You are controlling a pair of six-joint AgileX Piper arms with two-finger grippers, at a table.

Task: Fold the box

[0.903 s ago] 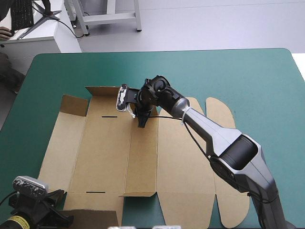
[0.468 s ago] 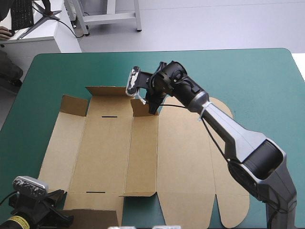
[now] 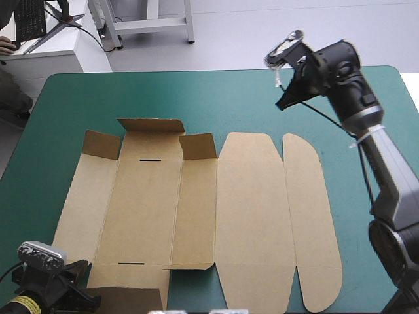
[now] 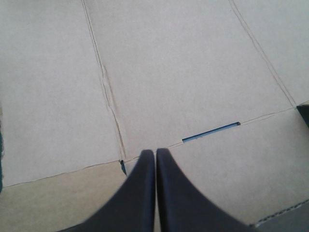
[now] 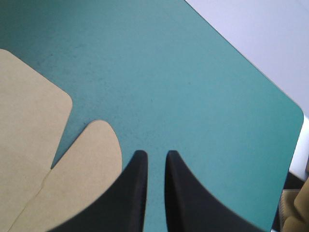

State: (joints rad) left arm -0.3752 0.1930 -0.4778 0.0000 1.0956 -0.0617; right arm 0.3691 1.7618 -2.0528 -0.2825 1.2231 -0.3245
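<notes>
The brown box lies as a flat cut sheet on the teal-green table. Three flaps stand up along its far left: one at the corner, a wide one and a small one. My right gripper hangs high over the table's far right, off the box. In its wrist view the right gripper is all but shut on nothing, with the box's rounded flaps beside it. My left gripper is shut, low over the box's near left panel next to a slot.
Bare teal-green cover runs along the box's far side and right side. The table's rounded far right corner lies to the right of my right gripper. A darker near flap of the box sits by my left arm.
My right gripper has risen off the box's small far flap and swung to the table's far right. That flap stays raised. The left arm has not moved.
</notes>
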